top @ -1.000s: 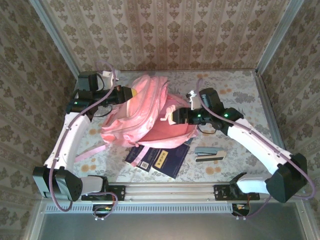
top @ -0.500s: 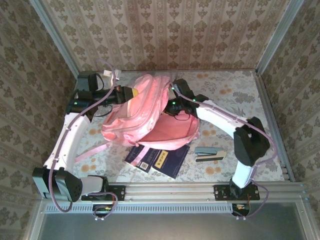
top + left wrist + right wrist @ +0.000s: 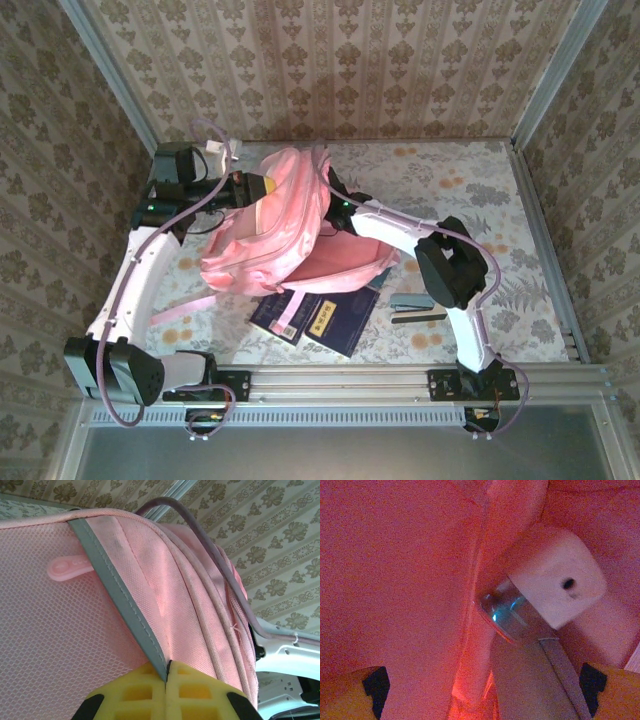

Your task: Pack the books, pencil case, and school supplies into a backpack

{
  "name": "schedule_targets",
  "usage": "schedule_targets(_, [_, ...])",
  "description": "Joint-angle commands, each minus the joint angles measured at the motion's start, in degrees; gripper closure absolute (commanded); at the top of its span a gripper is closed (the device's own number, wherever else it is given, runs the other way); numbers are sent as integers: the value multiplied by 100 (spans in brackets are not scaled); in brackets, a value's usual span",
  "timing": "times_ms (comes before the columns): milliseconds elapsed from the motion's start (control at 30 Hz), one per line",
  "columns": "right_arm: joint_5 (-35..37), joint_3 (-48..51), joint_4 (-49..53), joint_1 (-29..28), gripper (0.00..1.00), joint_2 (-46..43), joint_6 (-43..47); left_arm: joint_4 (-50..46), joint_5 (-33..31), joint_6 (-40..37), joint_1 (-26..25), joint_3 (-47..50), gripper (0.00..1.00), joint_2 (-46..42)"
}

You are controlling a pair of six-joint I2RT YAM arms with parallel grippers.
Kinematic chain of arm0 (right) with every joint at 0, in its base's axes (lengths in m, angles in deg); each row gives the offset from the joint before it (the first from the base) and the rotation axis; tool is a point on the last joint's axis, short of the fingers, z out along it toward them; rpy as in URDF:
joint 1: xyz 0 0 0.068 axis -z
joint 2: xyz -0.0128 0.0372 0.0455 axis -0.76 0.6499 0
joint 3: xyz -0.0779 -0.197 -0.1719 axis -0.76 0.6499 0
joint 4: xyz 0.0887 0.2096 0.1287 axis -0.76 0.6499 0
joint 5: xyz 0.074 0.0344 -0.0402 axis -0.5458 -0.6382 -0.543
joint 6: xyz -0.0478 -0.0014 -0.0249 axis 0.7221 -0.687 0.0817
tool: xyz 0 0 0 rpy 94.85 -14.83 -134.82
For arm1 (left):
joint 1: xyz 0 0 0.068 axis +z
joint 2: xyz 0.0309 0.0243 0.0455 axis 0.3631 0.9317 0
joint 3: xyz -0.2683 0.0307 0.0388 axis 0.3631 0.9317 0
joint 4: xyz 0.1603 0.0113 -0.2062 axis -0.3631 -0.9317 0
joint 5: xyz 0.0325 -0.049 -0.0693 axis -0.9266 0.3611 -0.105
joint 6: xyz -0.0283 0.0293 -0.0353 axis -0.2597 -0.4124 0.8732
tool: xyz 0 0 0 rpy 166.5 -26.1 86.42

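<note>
Right wrist: right claw (image 3: 482,690) spread inside backpack (image 3: 395,555), small box (image 3: 555,580) ungripped; we should back out straight, left claw (image 3: 167,672) pinching its rim.

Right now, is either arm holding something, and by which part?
The left fingers pinch the backpack by its grey-trimmed edge. The right fingers stand open inside it, gripping nothing.

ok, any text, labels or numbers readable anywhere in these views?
Nothing can be read.
Yellow label on the navy book: dark marks, too small to read.
White sticker beside it: too small and blurred to read.
Backpack and stapler: no text visible.
</note>
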Motion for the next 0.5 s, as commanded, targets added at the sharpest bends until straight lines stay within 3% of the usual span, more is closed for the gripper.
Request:
schedule_targets(0, [-137,190,-511,5,0,-584,198,522,197,-254,2,-334,100,-306])
schedule_targets(167, [627,494,850,-8,0,-1466,1441,16,-1057,-389,304,-201,100,-567])
schedule_targets(300, [2171,1229,1703,-41,0,-2579,2218,-232,-2801,-405,489,17,100,-947])
schedule_targets(400, [3131,1982,1711,-30,0,-3476,2388,-328,-3269,-129,756,25,100,-916])
schedule_targets(467, [3182,2405,1681,111,0,-3913,2370,-209,-3389,73,872,66,100,-920])
